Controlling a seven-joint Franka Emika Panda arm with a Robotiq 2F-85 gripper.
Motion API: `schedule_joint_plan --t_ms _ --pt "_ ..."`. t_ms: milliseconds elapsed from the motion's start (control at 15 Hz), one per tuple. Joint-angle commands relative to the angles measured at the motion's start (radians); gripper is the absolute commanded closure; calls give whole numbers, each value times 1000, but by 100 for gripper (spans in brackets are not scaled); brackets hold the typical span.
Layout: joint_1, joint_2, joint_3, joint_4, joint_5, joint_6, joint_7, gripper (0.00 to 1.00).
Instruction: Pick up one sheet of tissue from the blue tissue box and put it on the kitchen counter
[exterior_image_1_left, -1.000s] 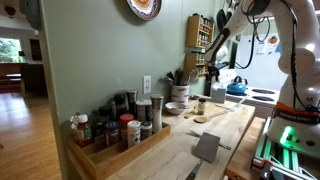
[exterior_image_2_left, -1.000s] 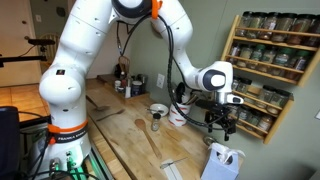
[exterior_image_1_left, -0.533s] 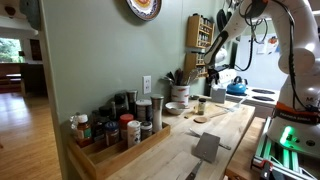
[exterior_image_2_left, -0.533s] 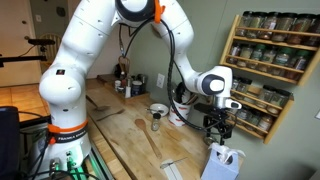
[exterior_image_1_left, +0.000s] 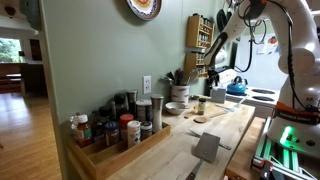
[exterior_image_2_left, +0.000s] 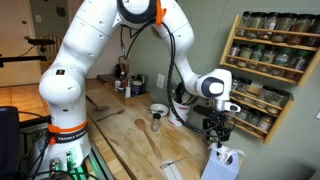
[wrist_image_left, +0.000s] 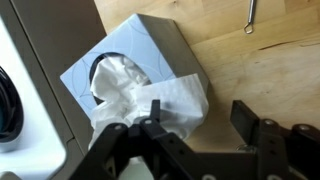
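Note:
The blue tissue box (wrist_image_left: 140, 55) lies on the wooden counter (wrist_image_left: 250, 70), with a white tissue (wrist_image_left: 150, 95) sticking out of its oval slot. In the wrist view my gripper (wrist_image_left: 200, 115) is open; one finger overlaps the tissue's edge, the other is over bare wood. In an exterior view the gripper (exterior_image_2_left: 219, 131) hangs just above the box (exterior_image_2_left: 222, 163) and its tissue (exterior_image_2_left: 226, 153) at the counter's near end. In an exterior view the gripper (exterior_image_1_left: 211, 68) shows far back; the box is hard to make out there.
A spice rack (exterior_image_2_left: 270, 55) hangs on the wall beside the arm. A small jar (exterior_image_2_left: 156, 122), a bowl (exterior_image_2_left: 158, 109) and flat metal tools (exterior_image_2_left: 170, 161) lie on the counter. A spice tray (exterior_image_1_left: 118, 130) and a metal scraper (exterior_image_1_left: 207, 147) sit nearer. A white stove edge (wrist_image_left: 25, 110) borders the box.
My gripper has come down a little toward the tissue box. Nothing else has moved.

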Motion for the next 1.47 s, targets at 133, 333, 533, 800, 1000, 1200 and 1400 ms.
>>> schedule_joint_plan --t_ms 133,333,533,800,1000,1200,1400 --pt "-4 15 0 25 4 -20 -16 54" --pt "-4 15 -2 29 2 -21 -16 81" --pt "-5 15 -3 34 2 -23 -16 100" --pt "-7 7 -3 38 4 -24 -20 100" --pt "-18 -31 12 26 35 -37 -49 100" --pt "-41 -97 39 -1 111 -80 -127 100" --pt "-74 -166 57 -17 228 -159 -229 100"
